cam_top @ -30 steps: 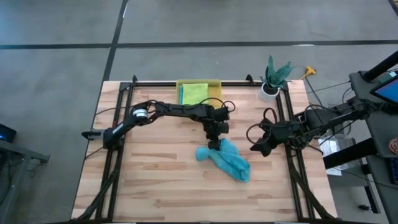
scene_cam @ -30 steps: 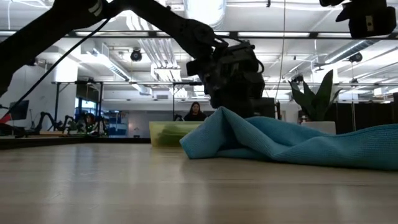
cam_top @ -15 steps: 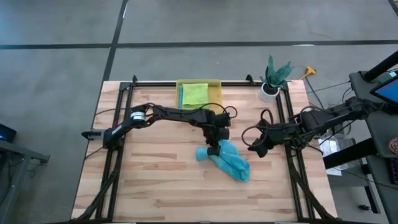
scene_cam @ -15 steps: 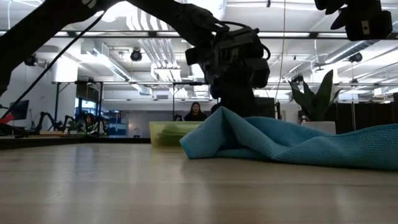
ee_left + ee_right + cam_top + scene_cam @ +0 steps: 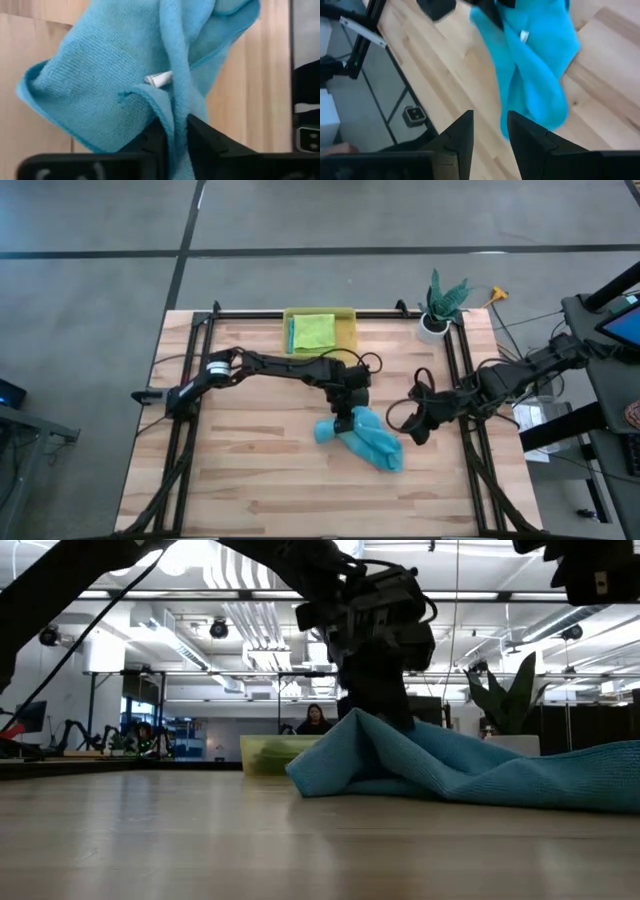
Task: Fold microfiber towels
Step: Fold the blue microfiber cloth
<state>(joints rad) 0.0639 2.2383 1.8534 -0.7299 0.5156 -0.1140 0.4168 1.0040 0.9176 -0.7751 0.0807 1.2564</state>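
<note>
While left gripper [image 5: 345, 420] pinches towel [image 5: 365, 438] edge, cloth trails away toward right gripper [image 5: 412, 423], hovering beside, part-open, empty.

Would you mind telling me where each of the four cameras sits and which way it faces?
High view: above the table, looking straight down; both arms, teal towel, yellow bin.
Low view: at table-top height, looking level into the room; left arm pinching the towel.
Left wrist view: on the left arm, looking past its claw, which pinches a towel fold.
Right wrist view: on the right arm, looking past its claw from above the table.
Shared: all four show the teal towel.
</note>
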